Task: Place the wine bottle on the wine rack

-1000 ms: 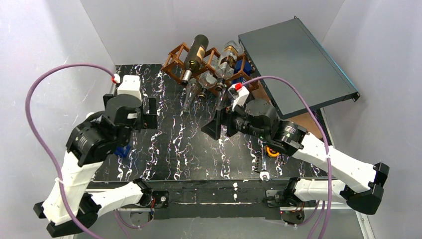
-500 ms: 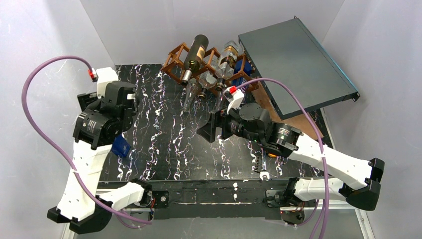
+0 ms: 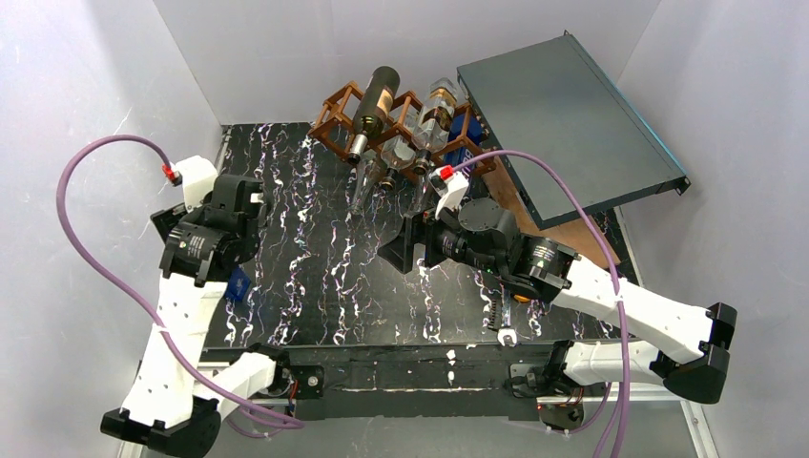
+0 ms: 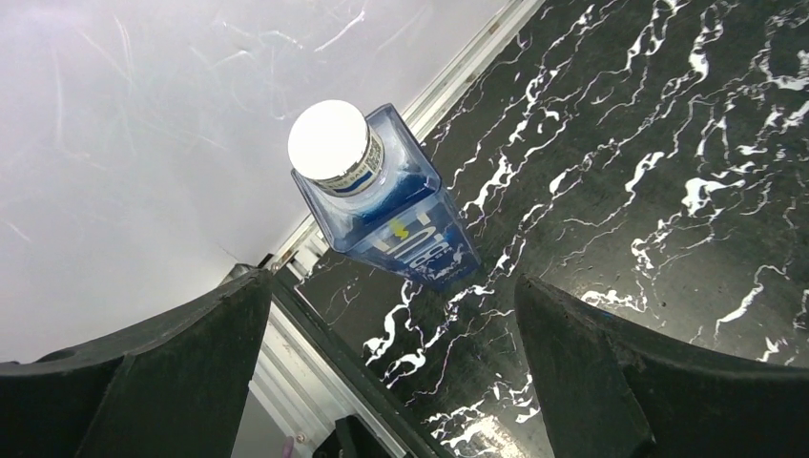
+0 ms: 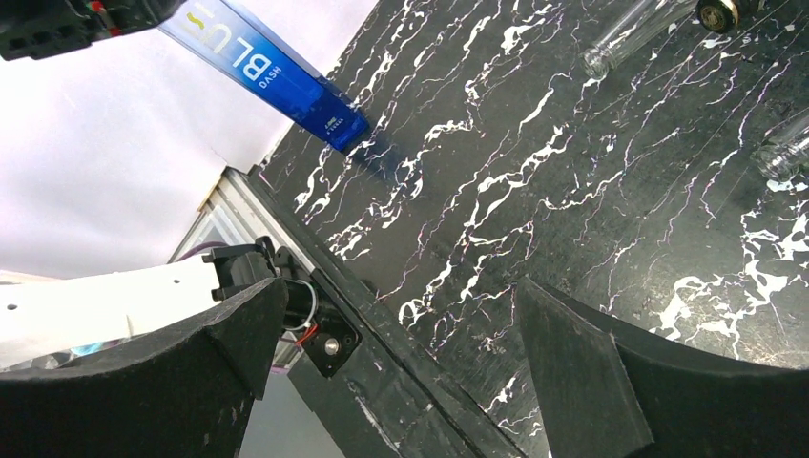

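Top external shows one wine rack point(image 3: 324, 113), one blue bottle point(image 3: 237, 283).

Tabletop point(image 3: 324, 286) open mid-table; blue bottle point(image 4: 386, 205) stands below left tool point(image 4: 391, 281); wine rack point(image 3: 329, 113) blocks far edge.

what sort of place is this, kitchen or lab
Probably a robot lab cell, not a home: white panel walls box in a black marbled table, left arm and right arm are bolted at its edge, a wine rack holds bottles.
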You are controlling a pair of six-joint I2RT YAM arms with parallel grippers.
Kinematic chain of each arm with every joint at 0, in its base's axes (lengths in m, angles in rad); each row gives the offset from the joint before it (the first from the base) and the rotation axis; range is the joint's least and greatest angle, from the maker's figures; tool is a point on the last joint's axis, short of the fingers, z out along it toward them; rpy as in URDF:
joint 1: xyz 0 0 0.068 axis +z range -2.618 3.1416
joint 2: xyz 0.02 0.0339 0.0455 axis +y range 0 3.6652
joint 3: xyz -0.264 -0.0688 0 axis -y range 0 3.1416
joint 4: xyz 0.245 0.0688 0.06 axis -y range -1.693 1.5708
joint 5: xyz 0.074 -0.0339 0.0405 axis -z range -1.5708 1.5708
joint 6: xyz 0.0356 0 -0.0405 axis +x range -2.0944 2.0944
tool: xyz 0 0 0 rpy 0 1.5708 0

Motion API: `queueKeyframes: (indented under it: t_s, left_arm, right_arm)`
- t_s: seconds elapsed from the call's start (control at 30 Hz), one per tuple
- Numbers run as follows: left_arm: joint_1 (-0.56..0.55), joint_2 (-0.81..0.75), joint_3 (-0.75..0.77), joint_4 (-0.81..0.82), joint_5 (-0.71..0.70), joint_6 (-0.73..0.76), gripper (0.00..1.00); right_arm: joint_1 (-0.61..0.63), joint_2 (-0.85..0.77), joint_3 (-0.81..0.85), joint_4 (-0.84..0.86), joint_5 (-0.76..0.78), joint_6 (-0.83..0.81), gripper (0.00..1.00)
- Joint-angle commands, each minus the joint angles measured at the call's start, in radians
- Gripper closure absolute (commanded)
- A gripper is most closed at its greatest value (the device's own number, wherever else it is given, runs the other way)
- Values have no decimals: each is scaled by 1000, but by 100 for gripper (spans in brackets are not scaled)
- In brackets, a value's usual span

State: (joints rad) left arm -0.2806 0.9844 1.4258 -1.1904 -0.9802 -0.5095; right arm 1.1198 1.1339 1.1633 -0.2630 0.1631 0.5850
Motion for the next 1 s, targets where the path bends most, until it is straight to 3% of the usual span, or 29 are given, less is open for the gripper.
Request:
queueKeyframes:
  t_s: [0.0,0.67,0.97]
  left_arm:
    - [44,-32,-59,65,-16,-39,2]
    - [347,-33,-235,338,111,-44,2]
    - [377,-10,-270,410,157,-41,2]
  right_arm:
    - [5,-26,17,29,29,-25,0]
    - [5,-41,-5,71,28,-36,0]
    - [5,-23,-6,74,23,-30,0]
